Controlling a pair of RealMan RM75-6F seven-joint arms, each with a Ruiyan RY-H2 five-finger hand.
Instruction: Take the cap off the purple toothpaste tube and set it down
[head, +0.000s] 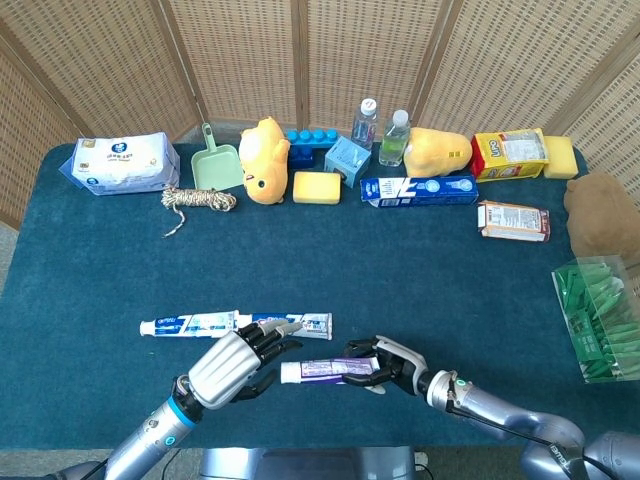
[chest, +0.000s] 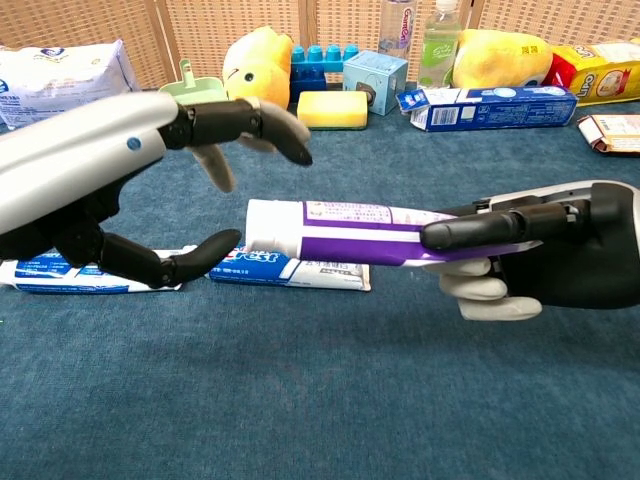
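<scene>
— Where is the purple toothpaste tube (chest: 370, 232)?

— In my right hand (chest: 560, 262), held level above the blue tablecloth (head: 420, 270) near its front edge. My fingers (chest: 495, 225) are clamped along its tail end. The head view shows it (head: 325, 371) lying crosswise between my two hands.

— How does it look?

— White on top with small print, a broad purple band along the lower side. The white cap (chest: 268, 226) is on and points toward my left hand (chest: 110, 190).

— And the left hand?

— It holds nothing. Its fingers (chest: 265, 122) arch above the cap, the thumb reaches in below, and the cap sits in the gap, touching neither as far as the chest view shows.

— What lies behind?

— Two blue-and-white toothpaste tubes (head: 236, 323) lie end to end on the cloth just beyond my hands. A toothpaste box (head: 417, 189), a yellow sponge (head: 316, 187) and a yellow plush toy (head: 263, 160) sit in the back row.
</scene>
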